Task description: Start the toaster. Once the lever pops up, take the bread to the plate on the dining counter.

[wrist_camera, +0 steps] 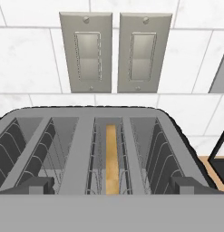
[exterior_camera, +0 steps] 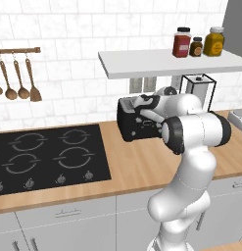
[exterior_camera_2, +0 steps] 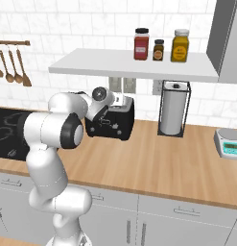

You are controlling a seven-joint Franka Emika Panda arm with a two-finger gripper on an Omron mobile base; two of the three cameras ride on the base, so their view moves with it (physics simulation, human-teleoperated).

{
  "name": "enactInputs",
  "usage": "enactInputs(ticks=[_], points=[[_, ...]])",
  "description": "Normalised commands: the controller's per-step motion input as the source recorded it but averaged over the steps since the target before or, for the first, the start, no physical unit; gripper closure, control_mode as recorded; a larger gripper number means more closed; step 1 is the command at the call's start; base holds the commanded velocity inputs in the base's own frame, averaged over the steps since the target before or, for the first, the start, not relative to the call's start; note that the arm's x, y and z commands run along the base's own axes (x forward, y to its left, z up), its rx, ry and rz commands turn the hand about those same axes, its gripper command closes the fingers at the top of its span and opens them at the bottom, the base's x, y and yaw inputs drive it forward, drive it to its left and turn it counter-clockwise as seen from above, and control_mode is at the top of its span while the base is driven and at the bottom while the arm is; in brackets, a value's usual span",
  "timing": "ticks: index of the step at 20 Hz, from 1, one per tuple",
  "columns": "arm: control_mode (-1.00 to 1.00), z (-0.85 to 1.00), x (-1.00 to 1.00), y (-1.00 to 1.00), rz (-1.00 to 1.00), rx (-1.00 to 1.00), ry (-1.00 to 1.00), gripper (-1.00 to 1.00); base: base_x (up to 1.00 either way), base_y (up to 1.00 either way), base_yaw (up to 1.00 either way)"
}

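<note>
Toaster (exterior_camera_2: pixel 112 117) on wood worktop (exterior_camera_2: pixel 177 163), white-tiled wall (exterior_camera_2: pixel 67 24) behind.

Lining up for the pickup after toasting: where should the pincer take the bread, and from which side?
Take the bread by its top crust edge, coming straight down from above. It stands on edge in a slot of the toaster, right of the centre bar, wire guides close on both faces, so only that thin upper edge is open; set one finger on each face.
</note>
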Motion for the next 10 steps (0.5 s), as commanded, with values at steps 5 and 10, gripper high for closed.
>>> enactInputs(ticks=[5, 10], points=[[-1.00, 0.00, 0.00, 0.00, 0.00, 0.00, 0.00, -1.00, 0.00, 0.00, 0.00], [-1.00, 0.00, 0.00, 0.00, 0.00, 0.00, 0.00, -1.00, 0.00, 0.00, 0.00]])
